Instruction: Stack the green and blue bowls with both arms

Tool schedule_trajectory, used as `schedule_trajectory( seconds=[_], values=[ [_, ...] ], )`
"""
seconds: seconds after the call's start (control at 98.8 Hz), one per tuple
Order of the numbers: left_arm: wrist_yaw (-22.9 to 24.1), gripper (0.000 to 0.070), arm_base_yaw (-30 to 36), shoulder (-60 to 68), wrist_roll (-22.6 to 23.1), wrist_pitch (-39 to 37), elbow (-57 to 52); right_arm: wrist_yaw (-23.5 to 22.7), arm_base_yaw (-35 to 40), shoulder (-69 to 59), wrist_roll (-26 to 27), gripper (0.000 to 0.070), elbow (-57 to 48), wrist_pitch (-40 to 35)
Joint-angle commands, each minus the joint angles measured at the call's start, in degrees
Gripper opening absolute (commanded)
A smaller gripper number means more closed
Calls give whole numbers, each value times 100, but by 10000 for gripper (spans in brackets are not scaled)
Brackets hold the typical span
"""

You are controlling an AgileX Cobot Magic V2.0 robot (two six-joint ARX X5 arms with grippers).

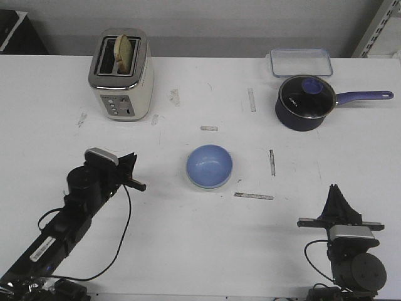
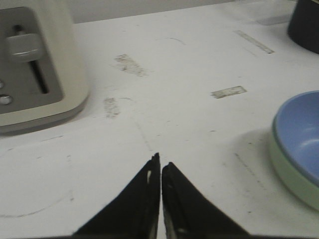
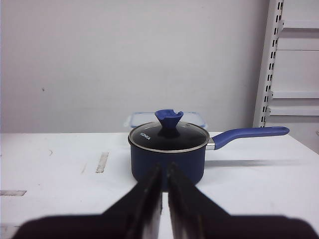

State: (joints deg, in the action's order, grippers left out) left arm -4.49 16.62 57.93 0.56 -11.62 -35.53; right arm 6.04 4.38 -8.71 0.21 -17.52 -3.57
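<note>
The blue bowl (image 1: pixel 209 164) sits nested inside the green bowl (image 1: pixel 202 185), of which only a thin pale rim shows, at the middle of the table. In the left wrist view the blue bowl (image 2: pixel 301 132) and the green bowl's wall (image 2: pixel 291 175) show at the edge. My left gripper (image 1: pixel 140 185) is shut and empty, well above the table to the left of the bowls, its tips (image 2: pixel 160 163) together. My right gripper (image 1: pixel 336 189) is shut and empty near the front right, well apart from the bowls, and points at the saucepan (image 3: pixel 165 170).
A cream toaster (image 1: pixel 121 75) with bread stands at the back left. A dark blue lidded saucepan (image 1: pixel 306 103) with a long handle stands at the back right, with a clear plastic box (image 1: pixel 301 61) behind it. Tape marks dot the table.
</note>
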Motion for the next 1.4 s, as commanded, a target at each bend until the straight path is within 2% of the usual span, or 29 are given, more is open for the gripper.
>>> schedule_trajectory(
  seconds=[0.0, 0.223, 0.557, 0.891, 1.276, 1.387],
  values=[
    [52, 1, -142, -245, -15, -90, 179, -2, 4, 11, -24, 15, -26, 74],
    [50, 1, -866, -1539, -15, -31, 1029, -2, 4, 11, -24, 15, -26, 72],
    [66, 2, -1513, -3327, -13, 42, 1993, -2, 4, 11, -24, 15, -26, 72],
    [63, 2, -1554, -4356, -13, 254, 1991, -2, 4, 13, -24, 15, -26, 74],
    [66, 2, -1517, -4760, -7, 254, 2031, -2, 4, 11, -24, 15, -26, 74],
    [315, 2, -1381, -4905, 9, 254, 2146, -2, 4, 11, -24, 15, -26, 74]
  ],
)
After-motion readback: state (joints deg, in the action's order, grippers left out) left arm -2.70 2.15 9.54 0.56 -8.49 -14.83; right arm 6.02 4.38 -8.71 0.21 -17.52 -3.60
